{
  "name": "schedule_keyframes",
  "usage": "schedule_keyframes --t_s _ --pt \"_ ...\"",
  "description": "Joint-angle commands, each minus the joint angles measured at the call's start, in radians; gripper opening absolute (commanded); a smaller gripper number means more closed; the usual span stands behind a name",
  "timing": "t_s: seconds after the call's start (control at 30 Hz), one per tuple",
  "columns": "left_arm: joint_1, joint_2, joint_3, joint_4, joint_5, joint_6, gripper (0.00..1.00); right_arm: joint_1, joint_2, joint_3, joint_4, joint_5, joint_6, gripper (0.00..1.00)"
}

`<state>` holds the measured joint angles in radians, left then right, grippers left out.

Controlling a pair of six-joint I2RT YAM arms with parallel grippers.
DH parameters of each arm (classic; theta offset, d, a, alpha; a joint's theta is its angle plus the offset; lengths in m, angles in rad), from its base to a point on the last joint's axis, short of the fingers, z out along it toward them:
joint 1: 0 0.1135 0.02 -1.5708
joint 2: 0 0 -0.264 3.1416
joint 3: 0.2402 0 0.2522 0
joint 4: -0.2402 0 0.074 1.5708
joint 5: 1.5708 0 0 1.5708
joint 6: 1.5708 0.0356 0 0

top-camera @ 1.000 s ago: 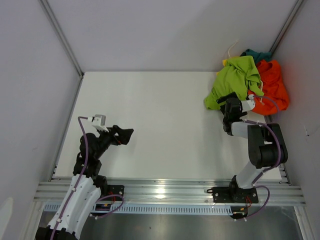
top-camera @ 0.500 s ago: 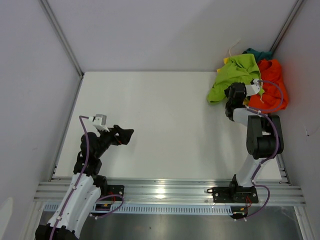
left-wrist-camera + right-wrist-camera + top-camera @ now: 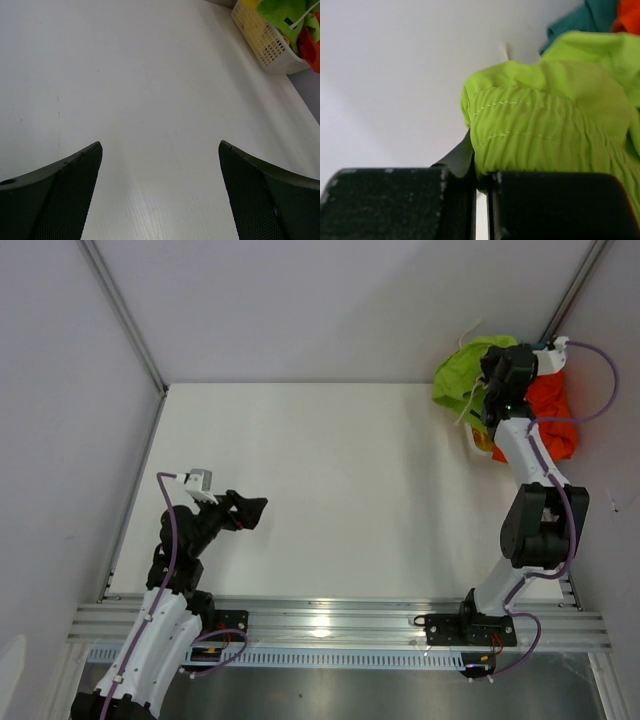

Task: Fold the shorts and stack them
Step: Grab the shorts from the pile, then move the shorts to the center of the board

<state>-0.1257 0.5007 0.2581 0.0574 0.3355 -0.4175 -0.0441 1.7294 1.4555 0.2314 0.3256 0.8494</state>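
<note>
My right gripper (image 3: pixel 491 400) is raised over the far right corner, shut on the gathered waistband of the lime green shorts (image 3: pixel 462 378). The cloth hangs from it with a white drawstring dangling. In the right wrist view the waistband (image 3: pixel 545 125) is pinched between the closed jaws (image 3: pixel 482 176). The orange shorts (image 3: pixel 547 416) lie beside it, and a teal pair (image 3: pixel 587 17) shows behind. My left gripper (image 3: pixel 257 508) hovers low at the left, open and holding nothing (image 3: pixel 160 150).
A white mesh basket (image 3: pixel 262 42) sits in the far right corner with the shorts heaped in it; its rim (image 3: pixel 481 443) shows under the lifted cloth. Grey walls close in the table at the back and sides. An aluminium rail runs along the near edge.
My right gripper shut on the lime green shorts and rose toward the far right corner, pulling the cloth up out of the basket. The left arm has stayed still.
</note>
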Motion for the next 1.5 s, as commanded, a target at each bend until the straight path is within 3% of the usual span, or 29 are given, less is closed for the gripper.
schedule_keyframes --t_s 0.0,0.13,0.4,0.67,0.9,1.13,1.37,1.47 --pt "0.005 -0.016 0.021 0.022 0.0 0.005 0.99 -0.033 -0.024 0.214 -0.064 -0.065 0.031 0.0" --pt "0.005 -0.025 0.023 0.015 -0.007 0.006 0.99 -0.082 0.057 0.484 -0.135 -0.164 0.079 0.0" --pt "0.005 -0.045 0.015 0.021 -0.007 0.003 0.99 -0.088 0.064 0.756 -0.262 -0.312 0.053 0.0" --pt "0.005 -0.06 0.017 0.015 -0.009 0.0 0.99 -0.083 -0.115 0.701 -0.319 -0.48 0.105 0.0" --pt "0.005 -0.099 0.03 0.01 -0.019 -0.009 0.99 -0.034 -0.33 0.448 -0.331 -0.603 0.227 0.0" --pt "0.005 -0.165 0.069 -0.037 -0.003 -0.09 0.99 0.209 -0.447 0.318 -0.444 -0.568 0.224 0.0" --pt "0.005 -0.252 0.229 -0.218 -0.107 -0.095 0.99 0.638 -0.502 0.273 -0.475 -0.364 0.192 0.0" --pt "0.005 -0.252 0.323 -0.307 -0.138 -0.086 0.99 0.661 -0.498 0.249 -0.518 -0.381 0.215 0.0"
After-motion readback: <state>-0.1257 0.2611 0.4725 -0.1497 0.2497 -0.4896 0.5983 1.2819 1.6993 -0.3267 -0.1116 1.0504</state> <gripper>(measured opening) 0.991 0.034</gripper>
